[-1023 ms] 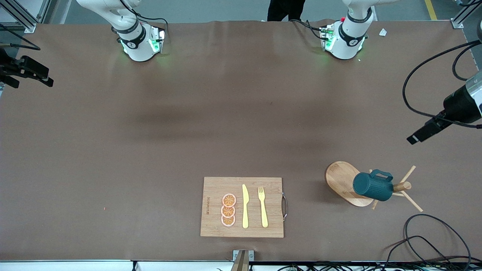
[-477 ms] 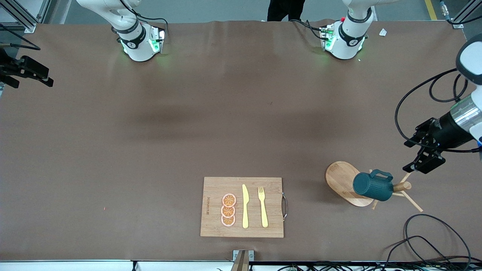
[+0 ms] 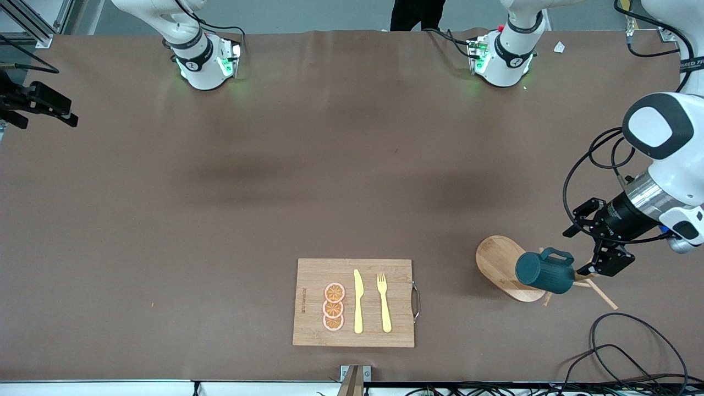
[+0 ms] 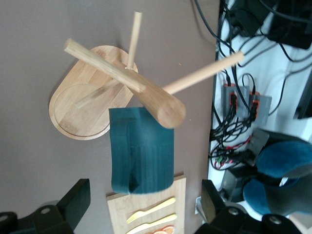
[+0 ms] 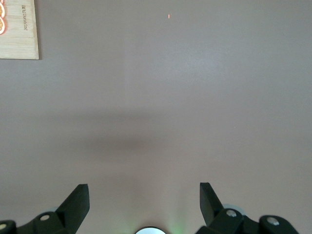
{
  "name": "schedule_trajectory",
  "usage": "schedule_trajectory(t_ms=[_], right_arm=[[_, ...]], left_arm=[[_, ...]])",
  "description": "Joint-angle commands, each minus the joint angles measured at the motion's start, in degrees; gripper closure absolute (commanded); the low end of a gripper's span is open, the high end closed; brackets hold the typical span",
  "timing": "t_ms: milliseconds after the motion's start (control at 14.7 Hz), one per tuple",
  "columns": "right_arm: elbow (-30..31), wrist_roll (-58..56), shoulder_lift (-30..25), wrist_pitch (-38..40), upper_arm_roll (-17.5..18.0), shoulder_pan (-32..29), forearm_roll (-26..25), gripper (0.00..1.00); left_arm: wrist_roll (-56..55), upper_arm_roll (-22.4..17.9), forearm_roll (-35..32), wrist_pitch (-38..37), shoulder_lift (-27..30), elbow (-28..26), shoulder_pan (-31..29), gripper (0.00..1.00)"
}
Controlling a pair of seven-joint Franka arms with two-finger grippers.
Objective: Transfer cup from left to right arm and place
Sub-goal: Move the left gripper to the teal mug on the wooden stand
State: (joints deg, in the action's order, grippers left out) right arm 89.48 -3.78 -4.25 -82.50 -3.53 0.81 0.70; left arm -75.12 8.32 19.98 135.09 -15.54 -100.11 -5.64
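Cup (image 3: 543, 273) position: lower right of the front view, hung on its side on a peg of a wooden mug tree (image 3: 587, 272), toward the left arm's end of the worktop (image 3: 275, 181). The tree's oval base (image 3: 498, 261) lies flat on the worktop, partly under the cup. In the left wrist view the cup (image 4: 141, 151) shows its ribbed teal wall and loop handle below the tree's thick central post (image 4: 161, 105).

Left claw (image 3: 597, 253): over the mug tree, just beside the cup at the right edge of the front view. Fingers are spread wide and hold nothing; in the left wrist view the two fingertips (image 4: 78, 195) stand apart at the bottom corners of the frame, with the cup between them and clear of both.

Right claw (image 5: 144, 197): waiting, fingers spread wide and empty over bare worktop.

Cutting board (image 3: 353, 302): lower centre of the front view, carrying three orange slices (image 3: 334, 307), a yellow knife (image 3: 358, 301) and a yellow fork (image 3: 384, 302).
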Motion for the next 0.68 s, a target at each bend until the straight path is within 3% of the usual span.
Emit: schedule_trajectory(t_ms=[0,614], right_arm=[[1.0,-0.2,-1.0,-0.5,0.5,-1.0,0.7,0.0],[1.0,-0.2,-1.0,-0.4,0.5,-1.0,0.7,0.0]], left_arm=[[-2.7,0.0,0.9,1.0,0.1,-0.6,-0.1,0.0],[-1.8,0.1,0.7,2.4,-1.9,-1.8,0.1,0.0]])
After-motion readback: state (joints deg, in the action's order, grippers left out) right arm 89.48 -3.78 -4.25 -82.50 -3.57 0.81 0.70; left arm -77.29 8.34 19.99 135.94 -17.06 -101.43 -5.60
